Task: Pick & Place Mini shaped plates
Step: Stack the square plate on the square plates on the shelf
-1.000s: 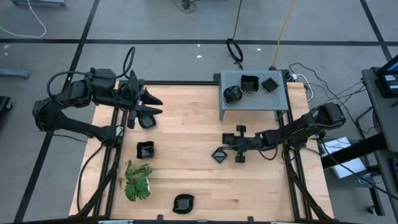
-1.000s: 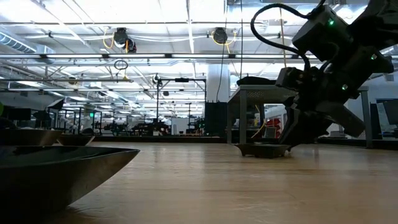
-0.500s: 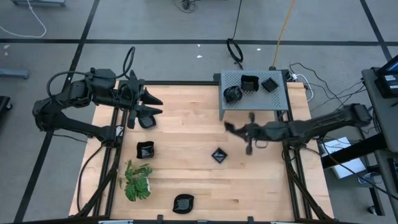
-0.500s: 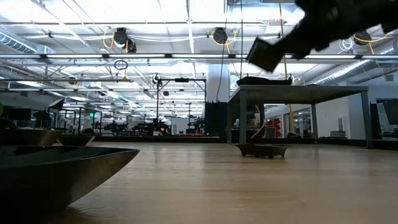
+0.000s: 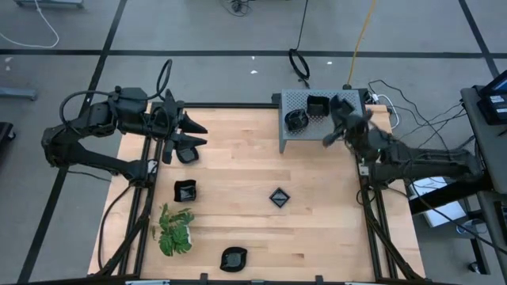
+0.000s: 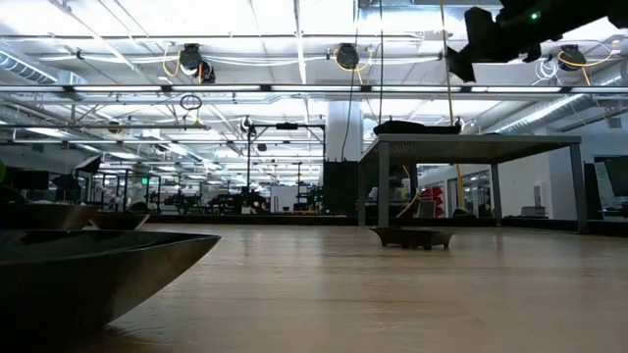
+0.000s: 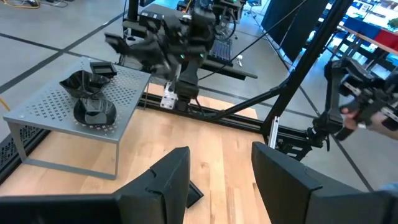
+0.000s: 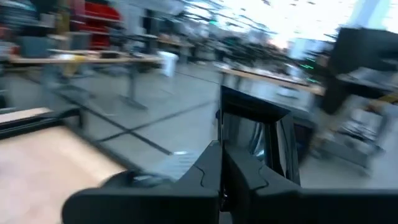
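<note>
Several mini black plates show. One sits cornerwise on the table's middle [image 5: 279,196], one square [image 5: 184,190] and one round [image 5: 233,258] lie nearer the left side, and one [image 5: 186,153] lies under my left gripper [image 5: 198,133], which hovers open. Three more rest on the grey perforated box [image 5: 317,127]. My right gripper [image 5: 339,127] is high over the box's right end, shut on a square black plate [image 8: 255,134]. In the low view the right gripper [image 6: 471,44] stands well above the box top. My right gripper pinches the square plate by one edge [image 8: 239,158] between its two shut fingers [image 8: 205,180]. The plate stands up past the fingertips, lifted clear of table and box. The picture is blurred, so how far back the plate reaches cannot be told.
A green leafy plant [image 5: 174,229] lies near the table's left near corner. The grey box [image 6: 471,147] stands on legs at the far right. A large dark dish edge [image 6: 98,265] fills the low view's near left. Bare wood lies between the middle plate and the near edge.
My right gripper has risen from the cornerwise plate in the table's middle and swung toward the far right, up over the grey box, carrying a square plate. One plate stays where it was on the table's middle.
</note>
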Tool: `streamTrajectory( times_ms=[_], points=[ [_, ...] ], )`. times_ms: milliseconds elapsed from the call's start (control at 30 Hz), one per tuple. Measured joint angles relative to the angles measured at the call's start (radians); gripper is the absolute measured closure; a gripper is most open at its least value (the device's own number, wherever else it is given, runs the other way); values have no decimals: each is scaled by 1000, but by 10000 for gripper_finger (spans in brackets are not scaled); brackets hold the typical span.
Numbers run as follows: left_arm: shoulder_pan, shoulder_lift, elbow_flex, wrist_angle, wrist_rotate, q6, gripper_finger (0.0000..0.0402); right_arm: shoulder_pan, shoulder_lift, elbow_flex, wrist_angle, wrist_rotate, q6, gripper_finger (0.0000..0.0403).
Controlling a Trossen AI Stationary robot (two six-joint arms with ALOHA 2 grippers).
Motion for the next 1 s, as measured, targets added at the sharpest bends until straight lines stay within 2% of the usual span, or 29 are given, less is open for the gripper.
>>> streamTrajectory(
  times_ms=[133,267,367,700,1000],
  points=[
    [0,0,0,0,0,0,227,-138,17,118,-256,-34,106,403],
    [0,0,0,0,0,0,227,-270,68,238,-550,-163,253,403],
    [0,0,0,0,0,0,227,-355,113,303,-681,-246,294,403],
    [0,0,0,0,0,0,227,-547,233,369,-822,-395,250,403],
    [0,0,0,0,0,0,227,-607,274,369,-842,-398,150,403]
  ],
)
